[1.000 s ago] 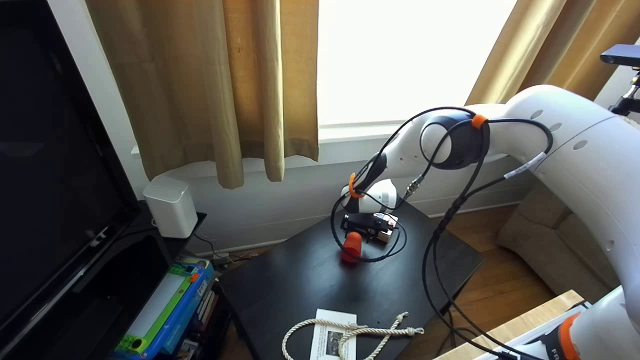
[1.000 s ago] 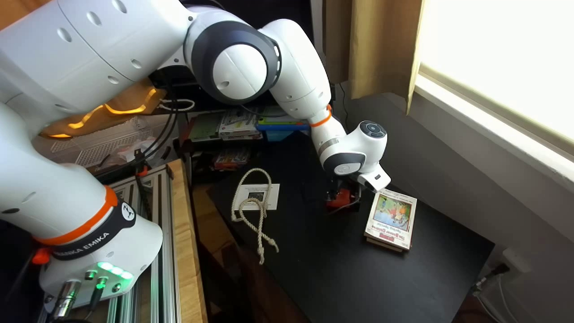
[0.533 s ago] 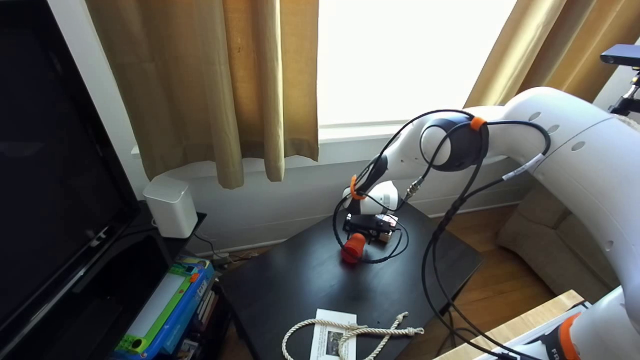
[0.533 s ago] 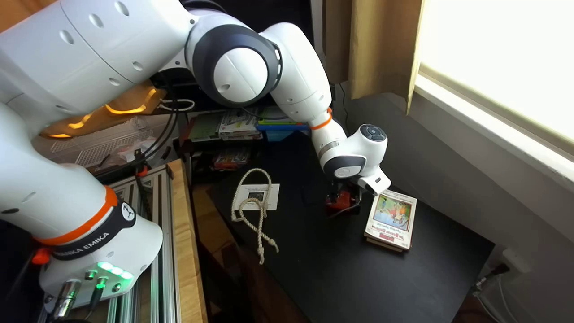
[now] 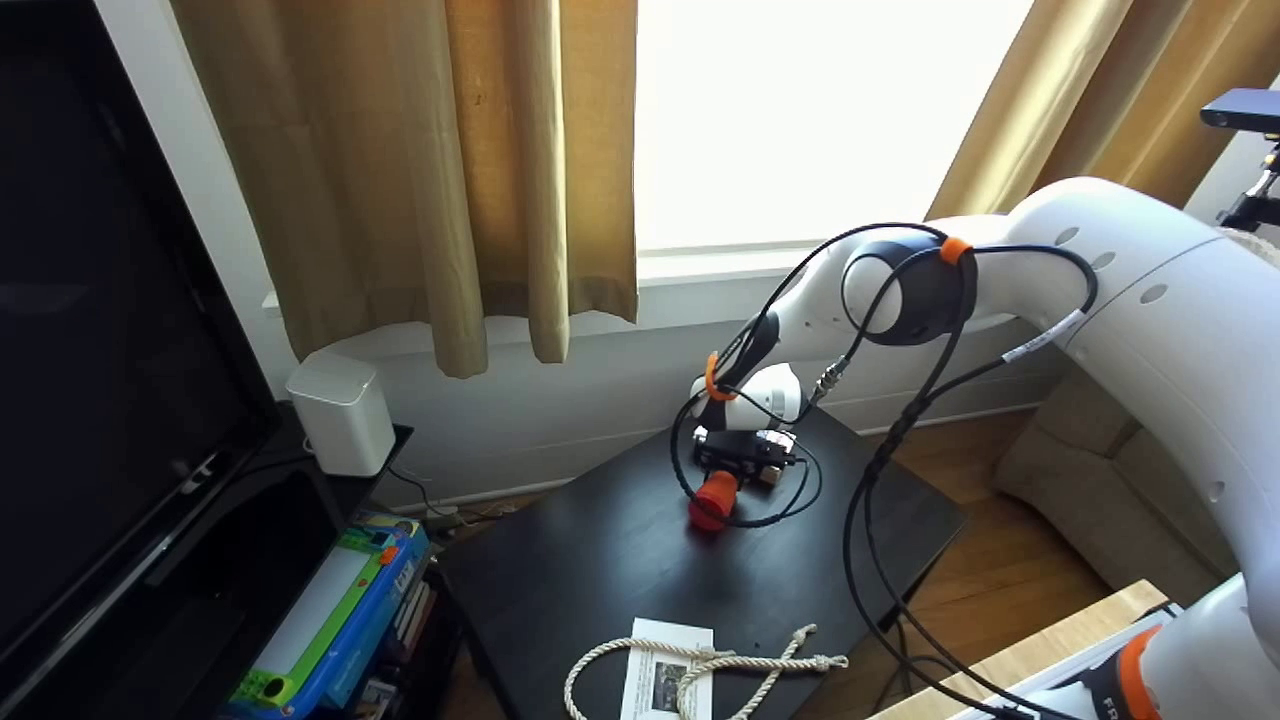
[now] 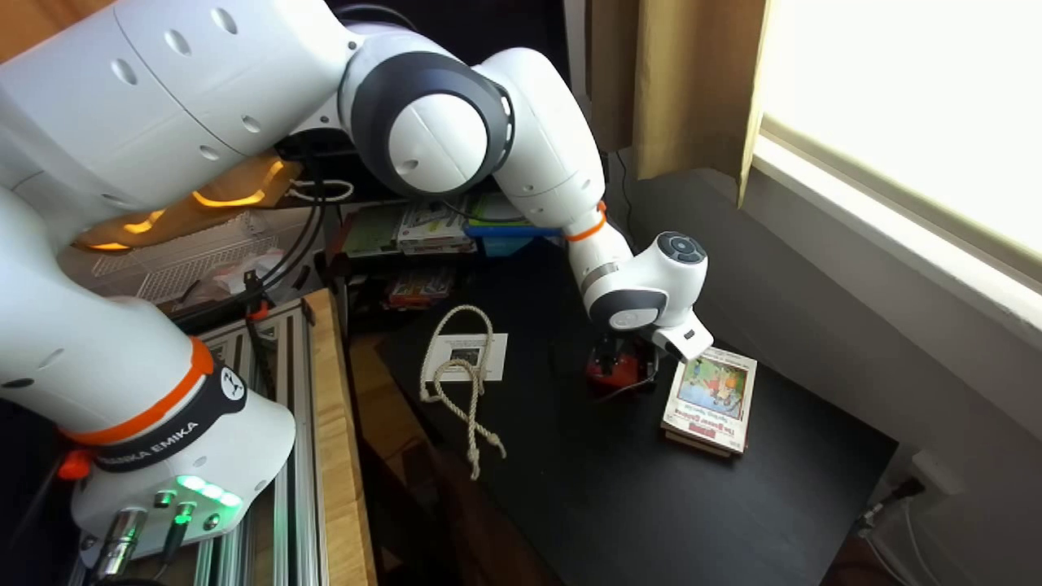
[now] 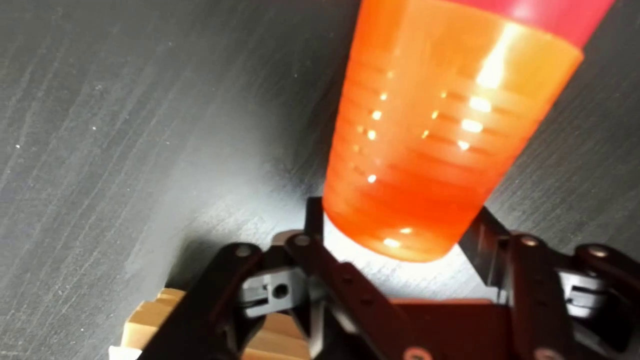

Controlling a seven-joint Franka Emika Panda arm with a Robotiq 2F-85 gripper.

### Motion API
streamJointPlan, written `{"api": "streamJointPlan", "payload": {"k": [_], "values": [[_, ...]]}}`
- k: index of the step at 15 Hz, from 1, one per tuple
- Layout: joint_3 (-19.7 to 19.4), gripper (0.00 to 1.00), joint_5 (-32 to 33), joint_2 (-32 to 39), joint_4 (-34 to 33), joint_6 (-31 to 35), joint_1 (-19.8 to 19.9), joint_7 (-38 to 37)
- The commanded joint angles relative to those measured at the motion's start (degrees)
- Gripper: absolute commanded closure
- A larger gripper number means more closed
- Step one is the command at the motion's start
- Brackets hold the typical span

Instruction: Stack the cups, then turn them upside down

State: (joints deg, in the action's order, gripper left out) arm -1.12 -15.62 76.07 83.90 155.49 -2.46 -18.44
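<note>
Two cups show nested in the wrist view. The orange cup (image 7: 425, 145) has its narrow end toward my gripper, and the pinkish red cup (image 7: 555, 17) sticks out past its rim at the top edge. My gripper (image 7: 398, 212) has a finger against each side of the orange cup near its narrow end and is partly open. In both exterior views the cups show as one red stack (image 5: 713, 502) (image 6: 616, 370) tilted below the gripper, over the black table (image 5: 600, 570). I cannot tell whether the far rim touches the table. Cables and the gripper partly cover the stack.
A book-like box (image 6: 710, 397) with a picture cover lies close beside the gripper. A looped rope (image 6: 470, 407) lies over a white card (image 6: 497, 358) on the table. The wall and window sill (image 5: 700, 270) stand behind. Loose cables hang round the wrist.
In an exterior view, my gripper and the cups have moved slightly right and down together. The stack leans more than before. The book, rope and card have not moved.
</note>
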Motion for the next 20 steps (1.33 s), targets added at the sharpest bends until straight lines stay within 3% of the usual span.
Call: {"api": "streamJointPlan", "payload": {"k": [1,8,10,13,14,15,17,19,20], "values": [[0.05,0.03,0.04,1.03,-1.15,-0.51,0.38,-1.37],[0.24,0.00,-1.23,0.05,-0.09,-2.42,0.28,-4.80],[0.66,0.26,-1.93,0.12,-0.24,-2.24,0.65,-5.80],[0.99,0.49,-3.10,0.13,-0.31,-2.06,0.93,-7.54],[0.97,0.41,-3.50,0.12,-0.30,-2.23,0.89,-8.18],[1.21,0.14,-3.91,0.06,-0.29,-2.34,1.08,-8.53],[1.10,0.15,-4.78,-0.20,0.02,-2.34,0.89,-9.74],[1.04,0.02,-5.94,-0.84,0.76,-2.38,0.68,-11.59],[0.90,0.00,-6.53,-1.04,1.05,-2.23,0.48,-12.72]]}}
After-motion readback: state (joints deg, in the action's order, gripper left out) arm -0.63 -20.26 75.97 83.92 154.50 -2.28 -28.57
